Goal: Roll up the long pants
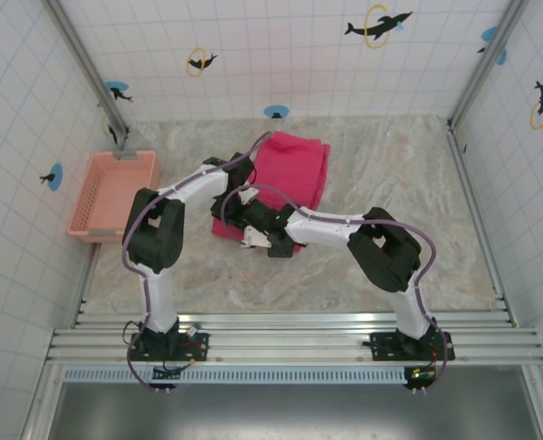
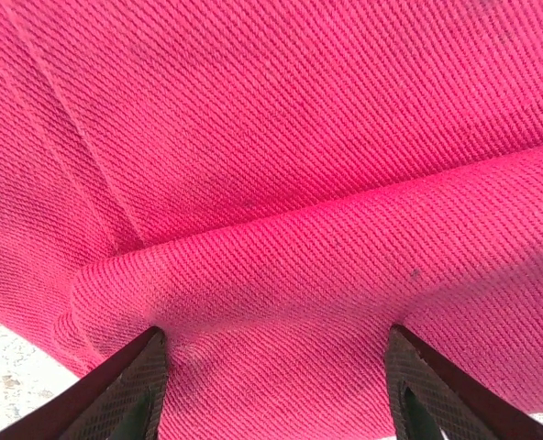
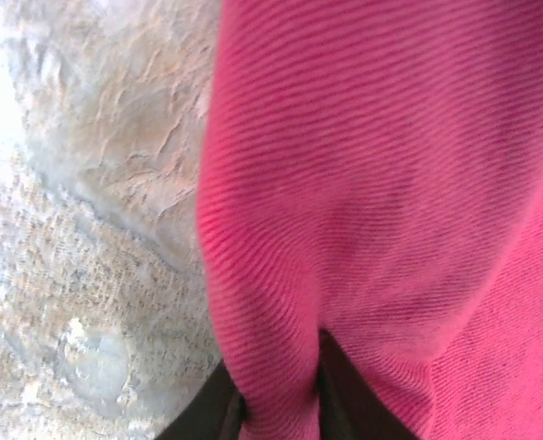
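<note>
The long pants (image 1: 294,170) lie folded as a bright pink-red strip in the middle of the table, their near end rolled or bunched under both grippers. My left gripper (image 1: 229,211) is at that near end. In the left wrist view its fingertips (image 2: 132,396) stand wide apart, and a thick roll of the long pants (image 2: 281,302) lies between them. My right gripper (image 1: 254,236) is just to the right of it. In the right wrist view its dark fingers (image 3: 345,408) are close together, pinching a fold of the long pants (image 3: 281,367).
A salmon-pink lattice basket (image 1: 111,192) stands at the left edge of the marble table (image 1: 409,183). Tiled walls close in the back and sides. The arms' rail (image 1: 290,335) runs along the near edge.
</note>
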